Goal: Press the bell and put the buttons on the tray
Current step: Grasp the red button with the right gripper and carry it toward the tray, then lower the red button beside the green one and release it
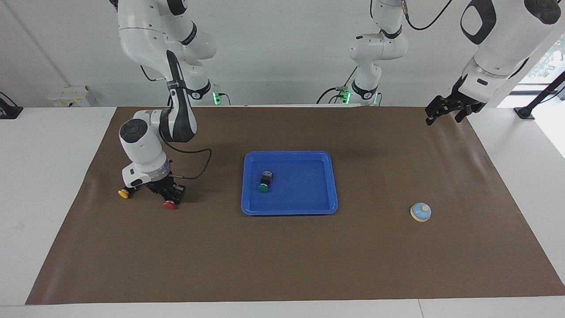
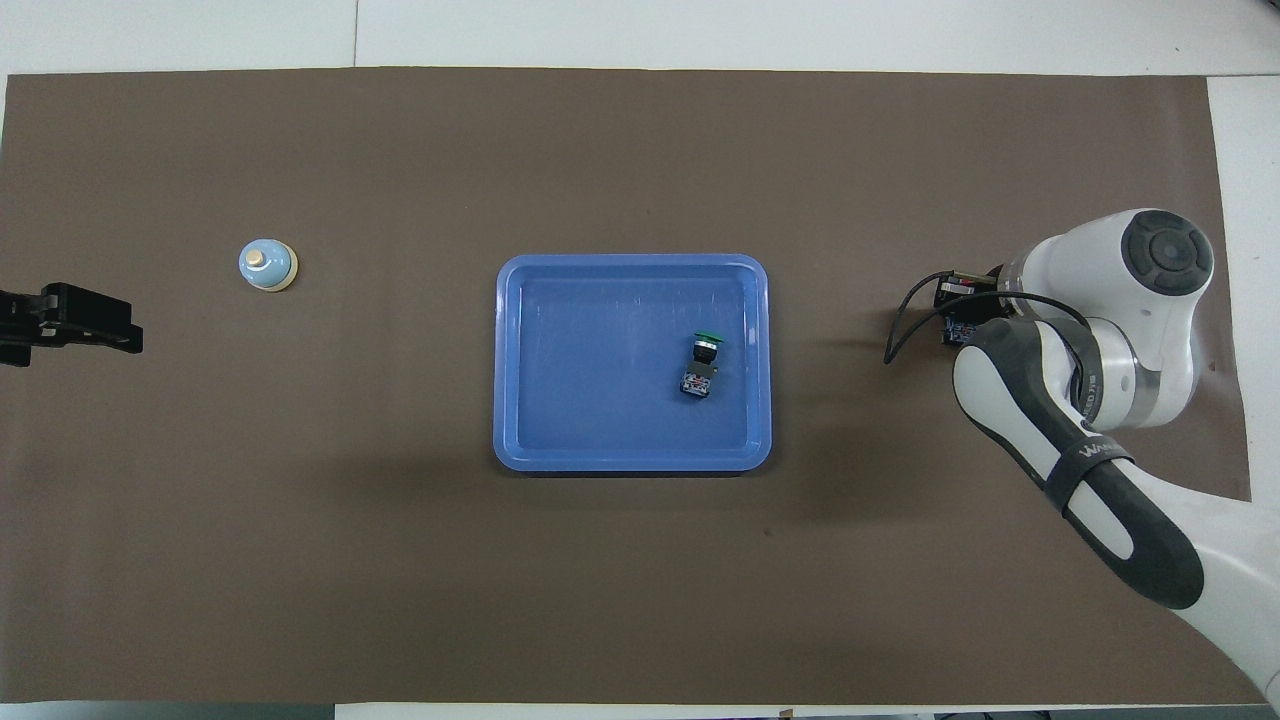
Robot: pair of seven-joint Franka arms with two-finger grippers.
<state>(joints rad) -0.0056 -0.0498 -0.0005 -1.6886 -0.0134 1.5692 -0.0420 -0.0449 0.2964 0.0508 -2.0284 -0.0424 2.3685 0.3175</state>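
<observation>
With the right gripper low on the counter, fingers clamped on the red button, it should lift straight before carrying toward the blue tray at its nine o'clock, while the left gripper waits, fingers wide.

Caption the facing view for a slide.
Right gripper shut on red button; green button on blue tray.

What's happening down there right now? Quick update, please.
Right gripper down on the mat, fingers shut on the red button. Left gripper waits, open. Green button in the tray; yellow button and bell on the mat. Nothing in the way.
</observation>
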